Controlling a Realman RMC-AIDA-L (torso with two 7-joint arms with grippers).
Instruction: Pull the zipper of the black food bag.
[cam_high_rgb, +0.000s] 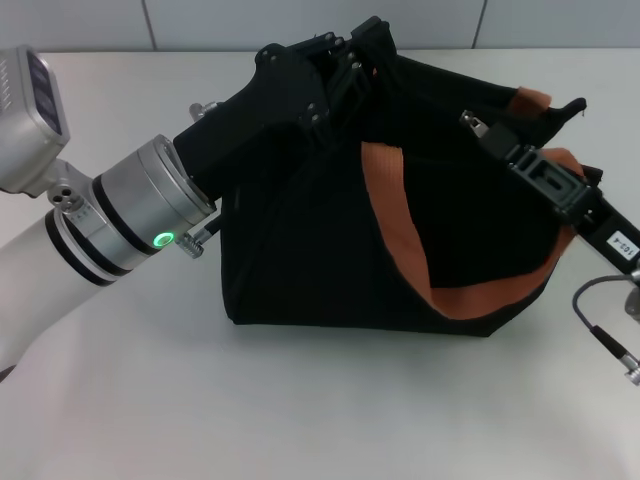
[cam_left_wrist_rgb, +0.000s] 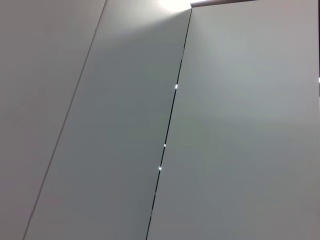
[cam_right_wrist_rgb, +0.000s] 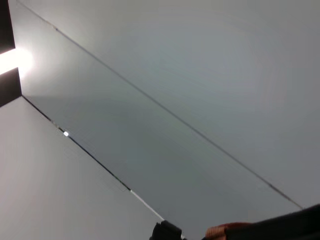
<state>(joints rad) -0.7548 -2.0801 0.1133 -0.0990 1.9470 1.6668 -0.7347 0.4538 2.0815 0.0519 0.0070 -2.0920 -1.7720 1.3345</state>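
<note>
White tabletop (cam_high_rgb: 300, 420) backed by pale wall panels carries the black food bag (cam_high_rgb: 330, 250), slumped mid-table with an orange strap (cam_high_rgb: 395, 235) across its front. At the bag's upper left edge sits the left gripper (cam_high_rgb: 335, 60); its fingers are pinching the fabric. By the right corner, the right gripper (cam_high_rgb: 480, 128) looks pressed together on fabric. The zipper is hidden. Pulling risks dragging the soft bag or slipping off. Open room lies in front.

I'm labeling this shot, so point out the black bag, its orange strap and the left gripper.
black bag (cam_high_rgb: 300, 270), head view, front fabric panel.
orange strap (cam_high_rgb: 395, 235), head view, middle of webbing.
left gripper (cam_high_rgb: 335, 60), head view, at bag's top edge.
</note>
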